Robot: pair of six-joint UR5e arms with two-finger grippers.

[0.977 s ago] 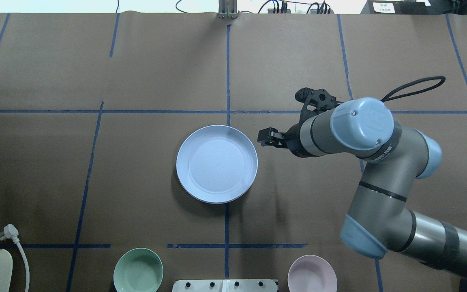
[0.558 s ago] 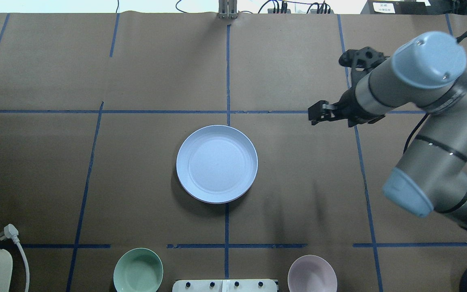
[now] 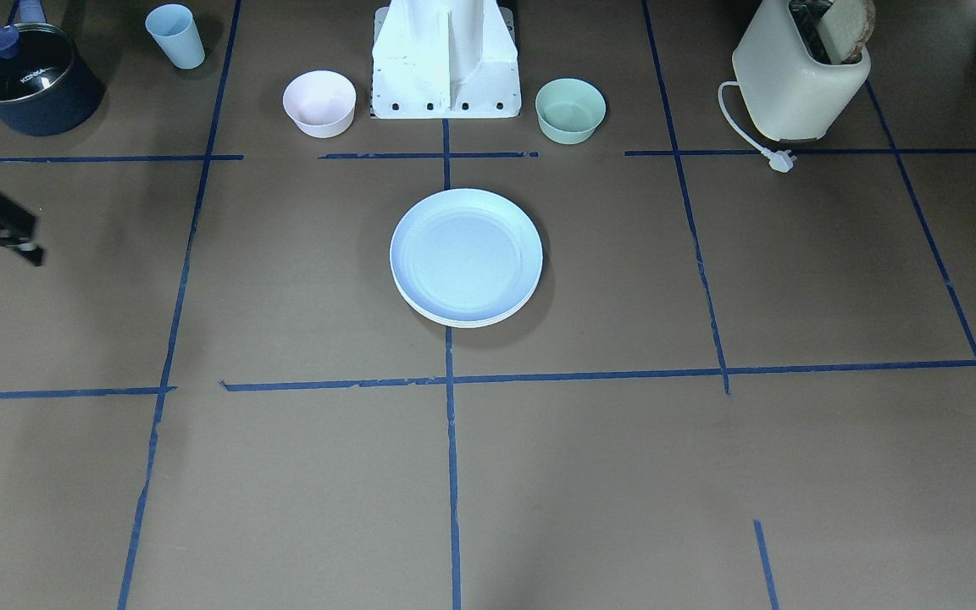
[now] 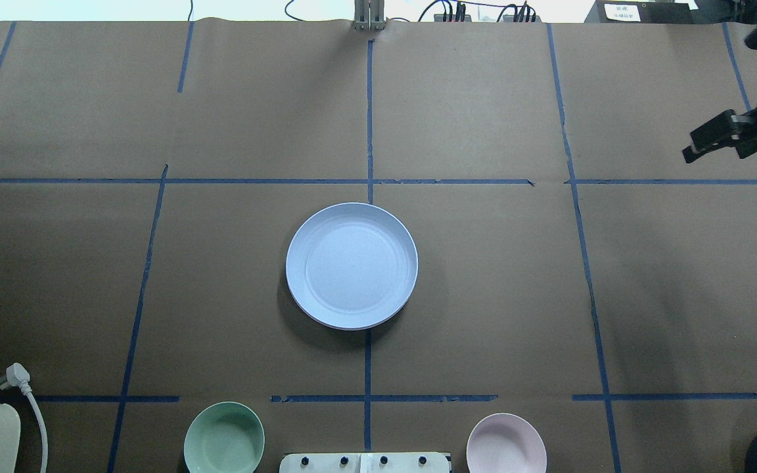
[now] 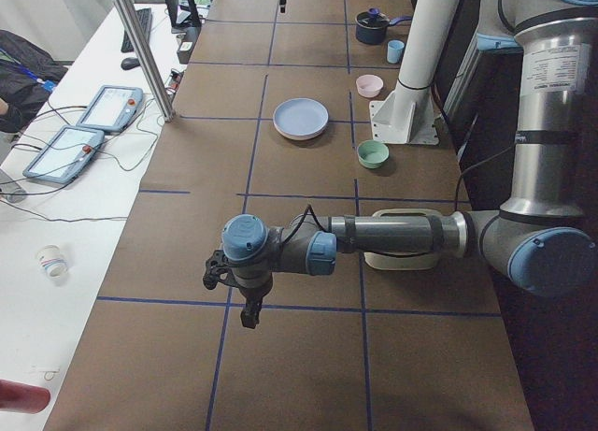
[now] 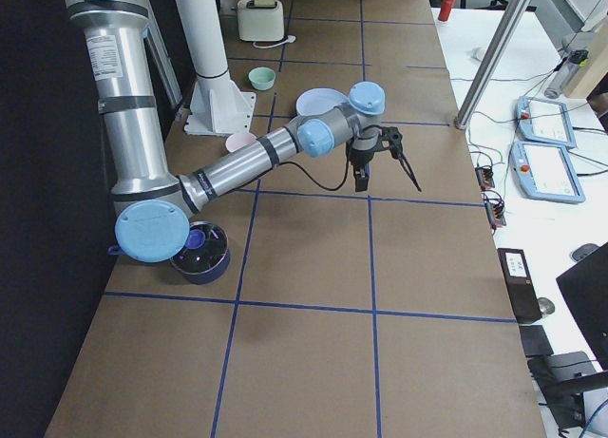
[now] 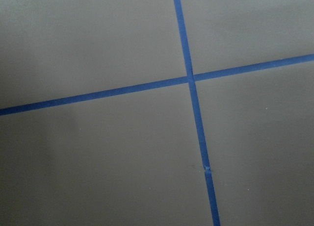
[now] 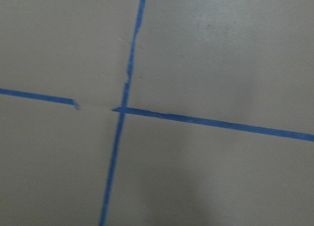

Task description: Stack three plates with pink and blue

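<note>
Since the pale blue plate [image 4: 351, 266] sits on top of the stack [image 3: 464, 318] at the middle of the table, with paler rims peeking out beneath its near edge in the front-facing view, I judge the stacking done or close to it. I cannot make out the colour of each lower plate.

What any further move would turn on is this: from the right gripper [image 4: 704, 139] the stack lies well apart, toward the table's centre and back toward the robot's base. That gripper hangs over bare paper near the far right of the table, its fingers spread and holding nothing. The plates are round, so no long axis dictates the approach; any rim point would serve.

My left gripper [image 5: 245, 305] shows only in the left side view, out over the table's left end, also well apart from the stack; I cannot tell whether its fingers are parted or closed. Both wrist cameras see only tape lines.

I would say the right arm is the nearer of the two, though neither is close
</note>
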